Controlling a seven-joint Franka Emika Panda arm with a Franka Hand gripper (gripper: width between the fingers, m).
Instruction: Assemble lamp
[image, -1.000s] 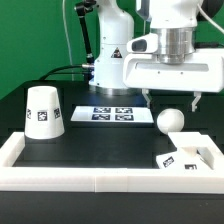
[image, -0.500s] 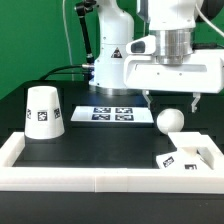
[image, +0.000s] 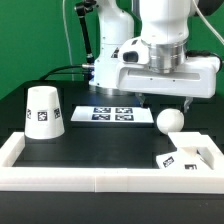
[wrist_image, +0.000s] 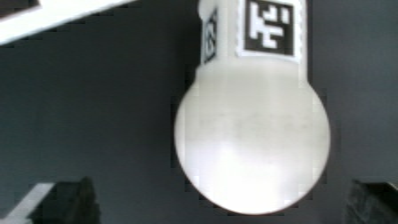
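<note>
The bulb (image: 170, 121) lies on the black table at the exterior view's right, its white ball end showing. It fills the wrist view (wrist_image: 254, 130), ball end near, tagged stem beyond. My gripper (image: 167, 102) hangs just above it, open and empty, one finger on each side; the dark fingertips (wrist_image: 63, 203) show at the wrist picture's corners, and the gripper's midpoint (wrist_image: 217, 207) is over the ball end. The cone shade (image: 44, 110) stands at the exterior view's left. The square base (image: 190, 155) leans at the front right corner.
The marker board (image: 110, 113) lies flat behind the middle of the table. A raised white rail (image: 100, 180) borders the table's front and sides. The robot's white pedestal (image: 105, 65) and cables stand at the back.
The hand has turned and tilted and shifted slightly toward the exterior view's left, staying above the bulb. The lamp parts have not moved.
</note>
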